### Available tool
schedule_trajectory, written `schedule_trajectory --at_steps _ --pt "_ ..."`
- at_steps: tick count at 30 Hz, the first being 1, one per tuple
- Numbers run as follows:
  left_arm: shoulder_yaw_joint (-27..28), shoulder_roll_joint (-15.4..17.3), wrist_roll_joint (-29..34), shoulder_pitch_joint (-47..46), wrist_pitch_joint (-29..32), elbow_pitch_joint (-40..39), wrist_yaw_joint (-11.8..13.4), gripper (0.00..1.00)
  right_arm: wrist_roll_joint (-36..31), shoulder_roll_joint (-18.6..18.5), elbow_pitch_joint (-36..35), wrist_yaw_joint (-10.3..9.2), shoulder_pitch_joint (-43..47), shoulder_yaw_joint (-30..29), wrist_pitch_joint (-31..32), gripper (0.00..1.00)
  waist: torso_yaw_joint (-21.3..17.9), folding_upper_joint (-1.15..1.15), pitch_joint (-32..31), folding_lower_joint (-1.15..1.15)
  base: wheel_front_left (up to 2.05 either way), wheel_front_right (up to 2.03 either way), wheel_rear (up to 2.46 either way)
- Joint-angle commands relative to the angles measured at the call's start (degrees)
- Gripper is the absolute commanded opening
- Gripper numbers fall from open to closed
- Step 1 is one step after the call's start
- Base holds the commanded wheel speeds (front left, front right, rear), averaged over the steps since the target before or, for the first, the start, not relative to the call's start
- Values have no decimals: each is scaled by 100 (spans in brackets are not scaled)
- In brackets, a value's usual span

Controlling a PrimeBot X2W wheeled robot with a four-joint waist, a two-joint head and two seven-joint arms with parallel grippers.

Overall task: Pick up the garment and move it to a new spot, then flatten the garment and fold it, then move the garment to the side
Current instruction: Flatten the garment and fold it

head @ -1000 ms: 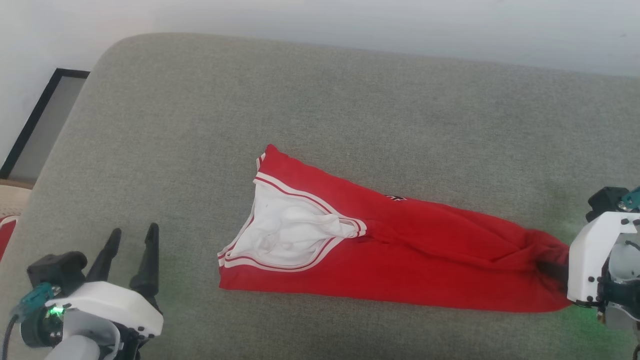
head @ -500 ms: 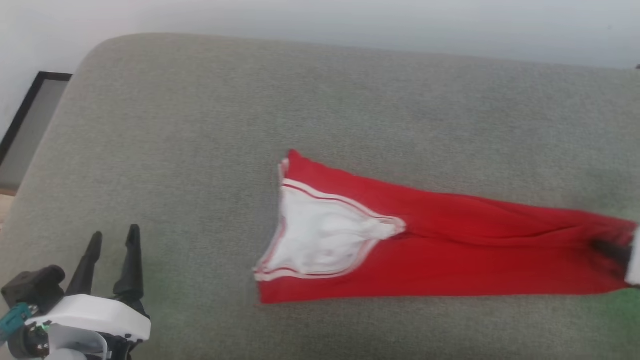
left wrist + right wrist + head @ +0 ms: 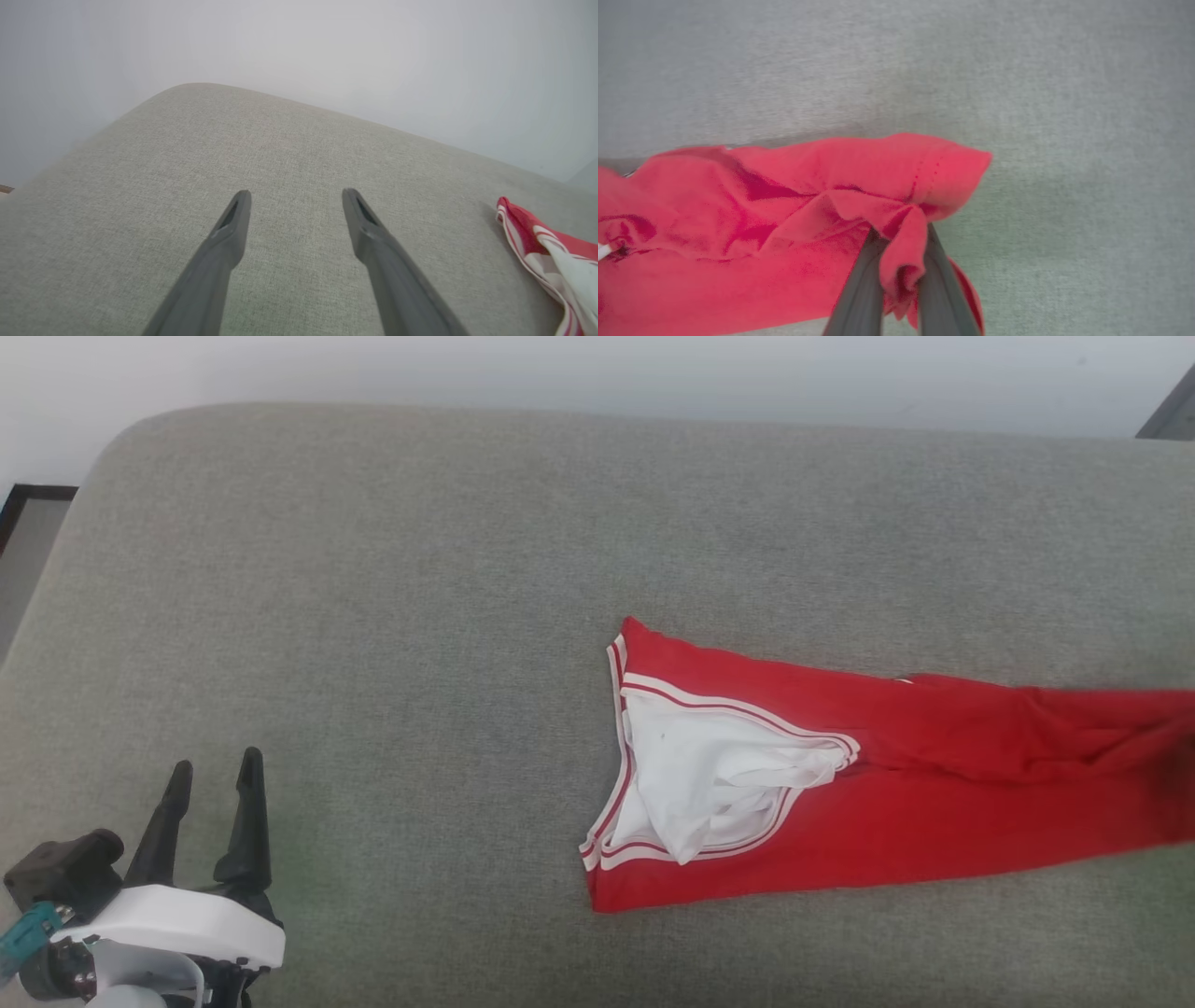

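Garment [image 3: 934, 803], red with white striped trim, pinched by right tool [image 3: 901, 232].

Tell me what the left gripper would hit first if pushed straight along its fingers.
Probably the bare grey cushion ahead of the left gripper; depth is unclear. The garment lies off to its right.
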Motion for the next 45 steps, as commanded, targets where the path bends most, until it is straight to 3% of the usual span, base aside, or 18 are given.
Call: schedule_trajectory --at_steps 1,10,16,23,34,36,37,38,45 --pt "55 -23 76 51 -22 -7 -33 100 99 124 -249 -5 2 53 55 0 -34 0 -22 0 0 0 0" --pt "136 -133 150 139 -22 -67 -91 100 215 747 -1993 -3 240 741 606 0 -56 0 -148 0 0 0 0" --pt "45 -194 148 10 -19 -51 -155 100 133 1178 -2496 -3 194 1226 819 0 119 0 -192 0 0 0 0" --pt "-127 -283 167 -183 13 88 -241 100 10 1637 -2339 -3 -139 1858 807 0 486 0 -238 0 0 0 0" --pt "-257 -402 185 -310 1 304 -352 100 41 2054 -1407 -3 -639 2569 411 0 874 0 -300 0 0 0 0" --pt "-258 -418 184 -322 -2 328 -371 100 57 2042 -1286 -3 -710 2629 322 42 895 0 -318 0 0 0 0" --pt "-239 -420 168 -318 -3 336 -379 100 64 2038 -1269 -3 -745 2646 263 78 896 0 -331 0 0 0 0" --pt "-205 -423 134 -301 -5 341 -390 100 92 2034 -1240 -3 -760 2657 222 100 888 0 -345 0 0 0 0" --pt "-31 -364 72 -132 -12 316 -410 100 258 1788 -1443 -4 -691 2507 -37 100 659 0 -436 0 0 0 0"
